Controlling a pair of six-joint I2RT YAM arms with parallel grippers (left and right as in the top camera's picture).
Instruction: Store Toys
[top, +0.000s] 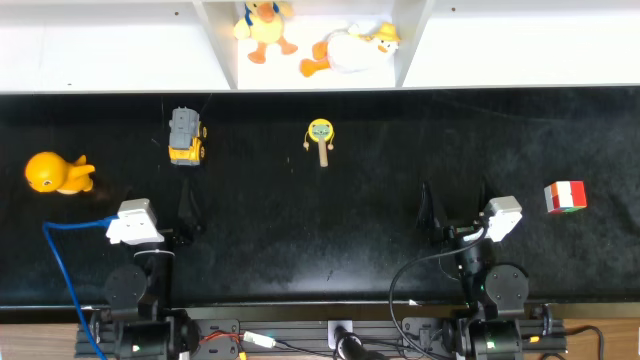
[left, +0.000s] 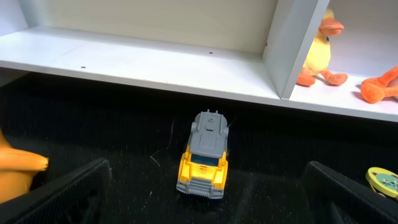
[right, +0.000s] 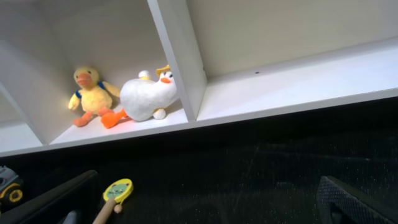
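Your counter (top: 400, 200) carries a black, matt, slightly rough fabric-like covering. Your shelf (left: 155, 62) is smooth white board with a low sheen. The yellow duck (right: 90, 93) and white duck (right: 146, 96) are fuzzy plush cloth. You have a toy truck (left: 204, 155) in moulded plastic with a faint gloss, an orange duck (top: 55, 173) that is smooth and shiny, and a rattle (top: 321, 140) with a handle that looks like wood.

Yellow duck (right: 91, 93) beside white goose (right: 145, 98) in shelf cubby (right: 180, 62), rattle (right: 117, 191) on black mat (right: 261, 168)

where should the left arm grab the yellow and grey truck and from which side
Probably grip the truck across its yellow lower body, one finger on each flat side, coming from above. It stands on its wheels, pointing lengthwise at the open left gripper, so the sides face the fingers.
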